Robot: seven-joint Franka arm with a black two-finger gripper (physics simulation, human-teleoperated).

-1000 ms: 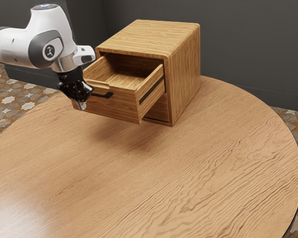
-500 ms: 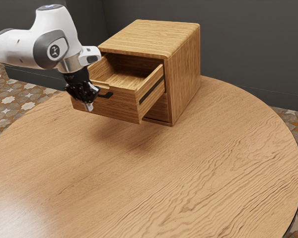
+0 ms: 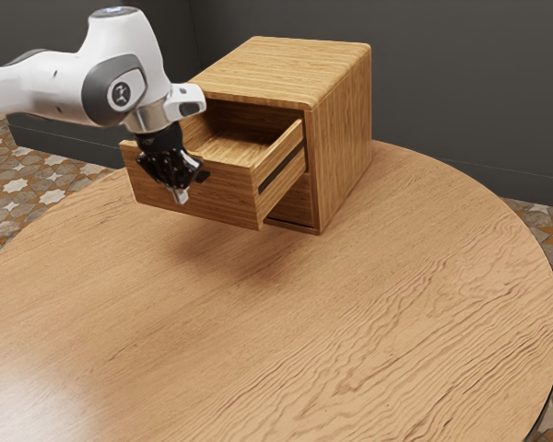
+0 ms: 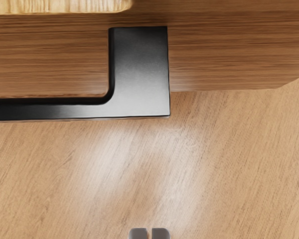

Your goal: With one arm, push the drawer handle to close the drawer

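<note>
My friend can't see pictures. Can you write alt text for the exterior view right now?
A white robot arm holds its black gripper in front of an open drawer, near its dark handle. The drawer sticks out of a wooden cabinet on a wooden table.

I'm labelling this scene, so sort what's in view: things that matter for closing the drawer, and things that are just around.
For the job:
- drawer, standing open
- black handle on its front
- cabinet it slides into
- pincer, to push with

Just around:
- round table, only bearing the cabinet
- tiled floor
- dark wall
</note>
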